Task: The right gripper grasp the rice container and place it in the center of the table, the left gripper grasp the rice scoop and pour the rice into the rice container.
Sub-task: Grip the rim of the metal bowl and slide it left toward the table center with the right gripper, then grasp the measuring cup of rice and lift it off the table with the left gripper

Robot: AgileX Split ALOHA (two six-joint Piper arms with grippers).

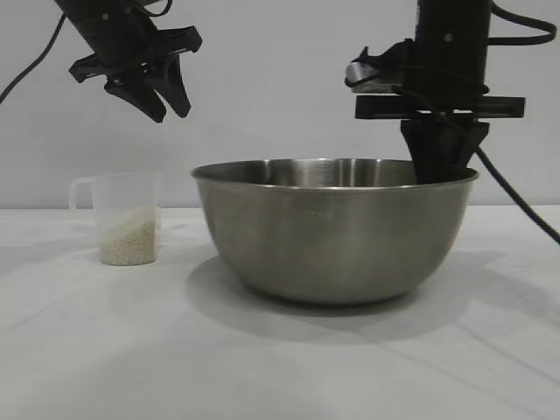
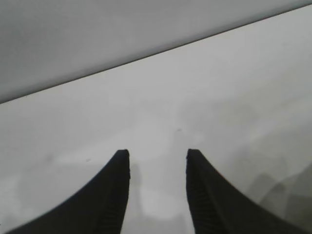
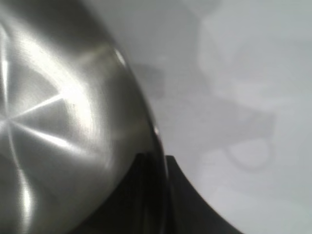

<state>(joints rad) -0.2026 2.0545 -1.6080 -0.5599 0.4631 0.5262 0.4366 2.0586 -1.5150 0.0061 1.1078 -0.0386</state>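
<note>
Brushed-steel rice container (image 1: 337,232) mid-worktop (image 1: 87,350) — rim pinched by right gripper (image 1: 442,166), pointing straight down, one finger inside the wall, one outside. Left of the container, apart: rice scoop (image 1: 127,219), upright, rice (image 1: 128,238) inside. Above the scoop — left gripper (image 1: 160,96), parted, empty.

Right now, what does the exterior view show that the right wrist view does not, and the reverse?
Only the exterior view shows the scoop with rice standing beside the bowl, and the left gripper hanging open above it, holding nothing. Only the right wrist view shows the bowl's rim pinched between the right gripper fingers, one inside and one outside. Both show the bowl, the right gripper at its rim, and the table.
</note>
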